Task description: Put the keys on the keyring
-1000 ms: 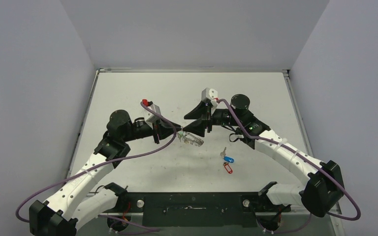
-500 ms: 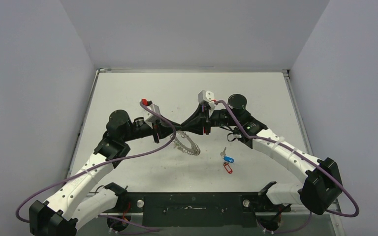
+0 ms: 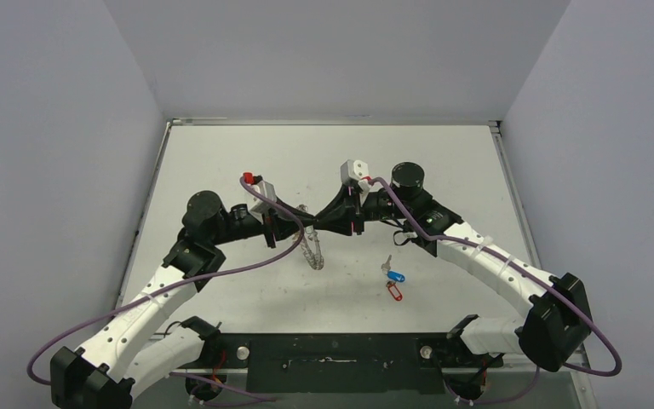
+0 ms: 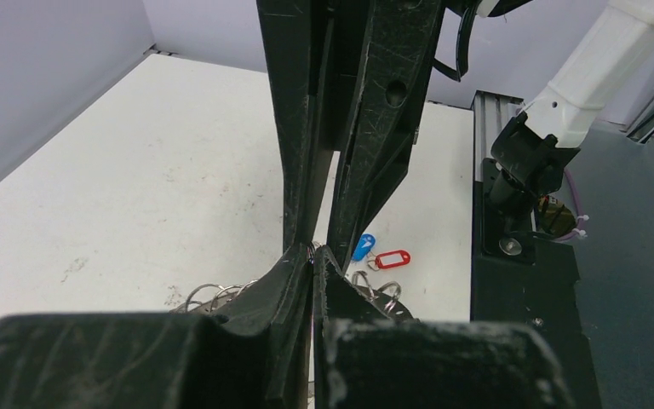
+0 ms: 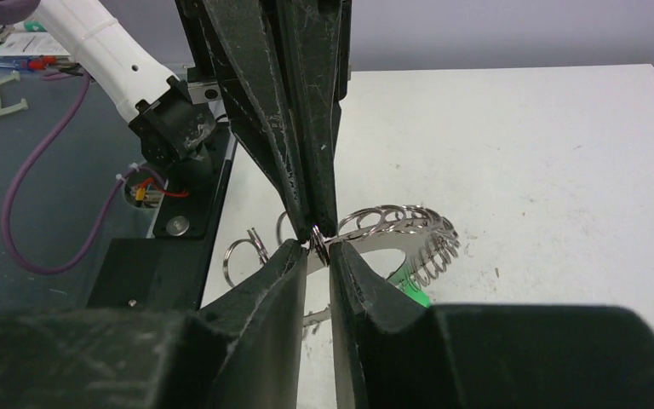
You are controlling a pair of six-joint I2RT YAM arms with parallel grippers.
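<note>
The keyring (image 3: pixel 311 249), a grey metal ring edged with wire loops, hangs on edge above the table between both grippers. My left gripper (image 3: pixel 308 221) is shut on one of its loops at the top; in the left wrist view (image 4: pixel 313 249) loops (image 4: pixel 209 294) show either side of the jaws. My right gripper (image 3: pixel 318 223) faces it tip to tip, its jaws nearly together on a wire loop (image 5: pixel 317 244) of the keyring (image 5: pixel 400 226). The two keys lie on the table to the right: the blue tag (image 3: pixel 397 276) (image 4: pixel 362 247) and the red tag (image 3: pixel 394 292) (image 4: pixel 392 258).
A green tag (image 5: pixel 410 288) shows under the keyring in the right wrist view. The black base rail (image 3: pixel 332 354) runs along the near edge. Grey walls close in the white table (image 3: pixel 221 162) on three sides.
My right gripper went from half open to nearly closed on a loop and barely moved beside the left gripper. The keyring swung from lying tilted to hanging on edge.
</note>
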